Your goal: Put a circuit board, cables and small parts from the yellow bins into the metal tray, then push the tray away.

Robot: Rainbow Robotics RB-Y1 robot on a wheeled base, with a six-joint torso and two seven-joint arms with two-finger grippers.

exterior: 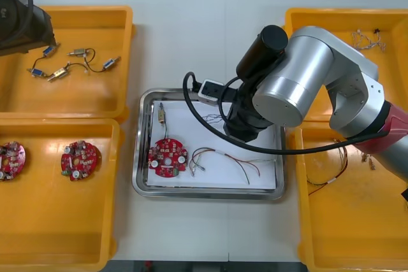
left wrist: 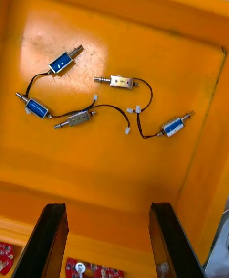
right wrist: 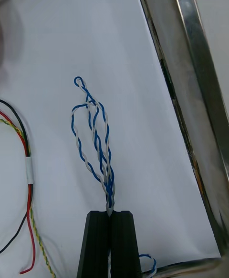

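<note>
Right claw (right wrist: 110, 212) pinching the blue-and-white cable (right wrist: 95, 134) inside the metal tray (right wrist: 191, 68), release looks next, while left claw (left wrist: 107, 206) hangs spread well left of the tray.

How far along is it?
Done: circuit board, small metal part and red and yellow cable lie in the tray. In hand: right gripper, shut on the blue and white cable, over the tray. Remaining: release, push tray away. The left gripper hovers open over a yellow bin.
</note>
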